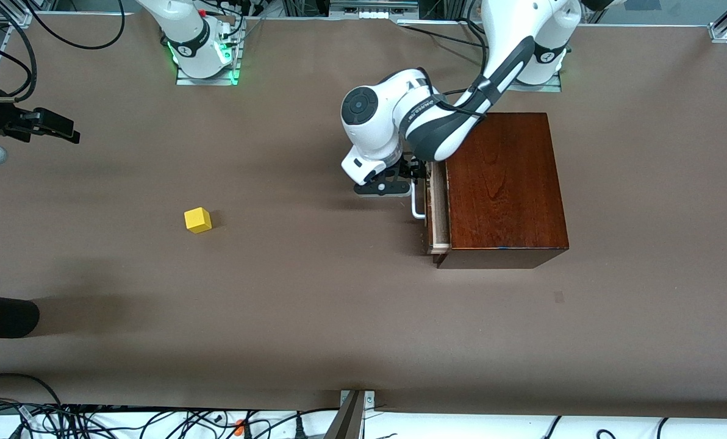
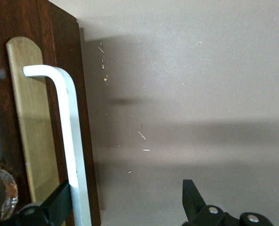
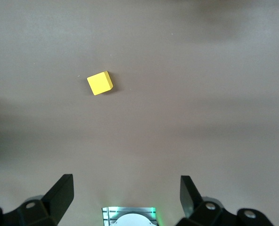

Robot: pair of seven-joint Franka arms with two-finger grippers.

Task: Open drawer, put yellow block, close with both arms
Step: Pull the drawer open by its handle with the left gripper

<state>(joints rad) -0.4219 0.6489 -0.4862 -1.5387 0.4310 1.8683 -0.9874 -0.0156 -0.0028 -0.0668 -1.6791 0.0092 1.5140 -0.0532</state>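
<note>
Drawer (image 1: 438,207) barely cracked, L gripper (image 1: 413,183) jaws wide around handle (image 1: 418,208); R gripper (image 3: 125,197) waits w/ jaws wide, block (image 1: 197,220) on surface at its 11 o'clock, untouched

You're looking at a matte brown tabletop (image 1: 315,317) under soft, even light with blurred shadows, tangled black cables (image 1: 64,421) along its edge nearest the front camera, and aluminium framing (image 1: 726,24) at one corner.
</note>
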